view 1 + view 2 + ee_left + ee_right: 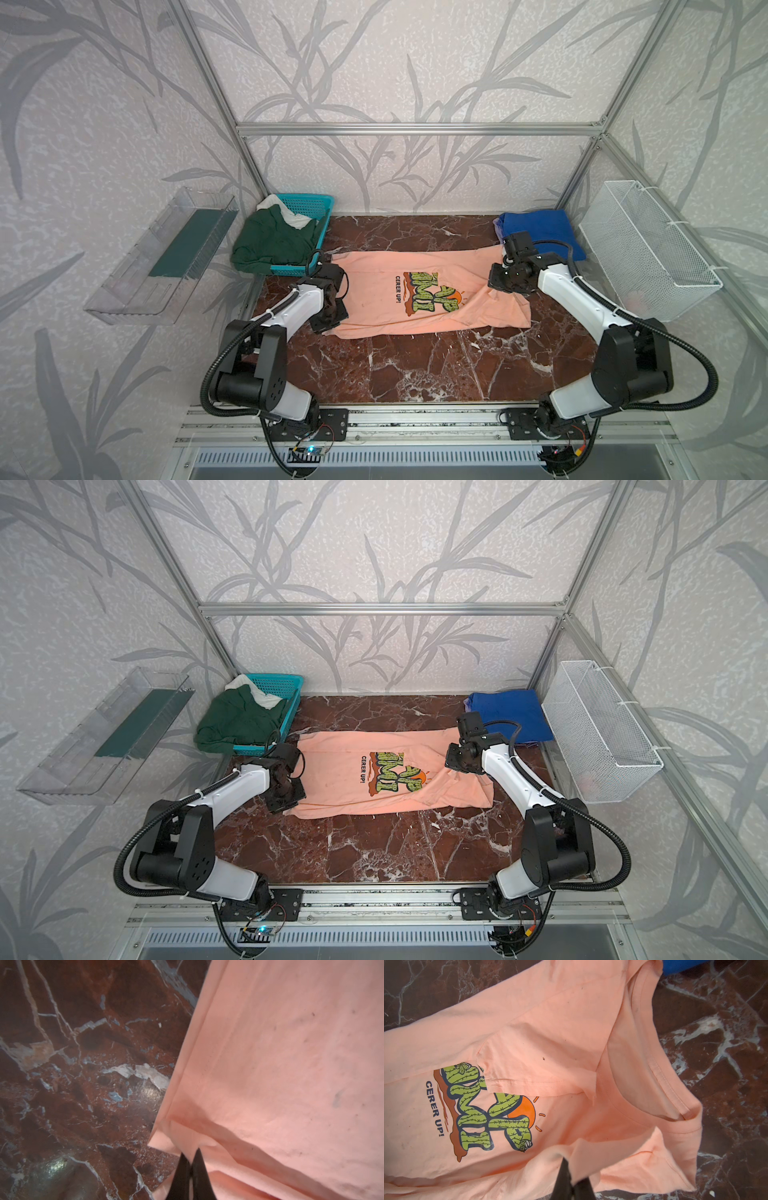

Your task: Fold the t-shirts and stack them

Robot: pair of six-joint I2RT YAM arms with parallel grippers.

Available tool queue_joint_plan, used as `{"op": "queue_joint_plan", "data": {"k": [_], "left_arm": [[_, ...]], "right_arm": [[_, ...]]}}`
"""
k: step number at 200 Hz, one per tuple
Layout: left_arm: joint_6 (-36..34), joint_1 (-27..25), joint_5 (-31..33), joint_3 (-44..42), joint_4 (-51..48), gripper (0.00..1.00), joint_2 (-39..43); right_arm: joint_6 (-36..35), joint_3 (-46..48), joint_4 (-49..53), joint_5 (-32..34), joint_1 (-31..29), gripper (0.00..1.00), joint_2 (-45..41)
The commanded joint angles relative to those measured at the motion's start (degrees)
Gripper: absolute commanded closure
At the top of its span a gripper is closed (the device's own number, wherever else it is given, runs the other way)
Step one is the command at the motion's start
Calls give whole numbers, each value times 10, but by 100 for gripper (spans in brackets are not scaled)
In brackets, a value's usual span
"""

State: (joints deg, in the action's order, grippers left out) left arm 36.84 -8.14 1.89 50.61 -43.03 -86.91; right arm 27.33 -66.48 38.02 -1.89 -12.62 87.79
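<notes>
Both clamped shut: left pincer [190,1167] on the hem corner of the peach tee [374,291], mid-frame, right pincer [571,1178] near its shoulder. Best lift together, cloth taut, edges matched.

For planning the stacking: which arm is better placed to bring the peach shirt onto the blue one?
Likely the right: the right gripper pinches the peach shirt near the collar, beside the blue shirt. The left gripper holds the hem, farther off.

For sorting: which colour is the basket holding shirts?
Teal; the basket shows best in a top view.
</notes>
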Motion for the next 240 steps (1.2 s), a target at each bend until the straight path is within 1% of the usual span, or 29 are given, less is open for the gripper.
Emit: {"op": "queue_joint_plan", "data": {"k": [1, 15, 34, 42, 50, 60, 87, 95, 99, 110, 126, 144, 145, 151, 171, 180, 188, 203, 220, 227, 240], "left_arm": [[-14, 12, 2, 25, -23, 82, -18], [-15, 19, 0, 37, -15, 78, -20], [-4, 25, 0, 41, 21, 61, -13], [-1, 27, -7, 44, 39, 58, -14], [2, 26, -10, 48, 50, 57, -16], [6, 27, -13, 54, 58, 55, -17], [10, 26, -23, 42, 74, 50, -2], [8, 24, -27, 34, 76, 49, 10], [8, 22, -27, 29, 76, 48, 16], [12, 15, -22, 11, 78, 46, 40], [17, -1, -19, -25, 96, 43, 86], [38, -26, -16, -69, 125, 40, 142], [39, -28, -16, -71, 126, 39, 144], [42, -36, -13, -84, 135, 38, 160], [48, -51, -4, -113, 152, 30, 200], [49, -51, -4, -123, 163, 25, 211], [48, -50, -2, -133, 176, 24, 219], [44, -51, -3, -141, 194, 23, 227], [38, -50, -5, -140, 198, 23, 226], [35, -51, -6, -138, 199, 23, 223], [30, -50, -10, -134, 200, 23, 219]], "right_arm": [[-9, -22, 3, 0, 6, 100, 12], [-12, -25, 5, 1, 6, 100, 19], [-14, -32, 13, 0, 11, 100, 30], [-15, -35, 18, -1, 13, 100, 35], [-16, -39, 23, -5, 15, 92, 39], [-19, -45, 31, -12, 18, 76, 46], [-14, -67, 65, -21, 26, 41, 62], [-11, -72, 77, -22, 29, 34, 63], [-11, -73, 80, -23, 29, 33, 62], [-12, -62, 80, -29, 30, 32, 53], [-14, -30, 69, -56, 30, 32, 27], [-8, 21, 48, -108, 29, 32, -8], [-6, 27, 42, -123, 29, 32, -10], [-1, 47, 30, -148, 29, 32, -21], [31, 104, 0, -199, 15, 34, -47], [43, 124, -12, -208, 1, 36, -54], [53, 136, -20, -207, -13, 37, -58], [72, 159, -45, -207, -41, 40, -57], [88, 174, -74, -218, -65, 48, -40], [107, 176, -81, -217, -76, 49, -30], [114, 177, -93, -209, -95, 50, -13]]}}
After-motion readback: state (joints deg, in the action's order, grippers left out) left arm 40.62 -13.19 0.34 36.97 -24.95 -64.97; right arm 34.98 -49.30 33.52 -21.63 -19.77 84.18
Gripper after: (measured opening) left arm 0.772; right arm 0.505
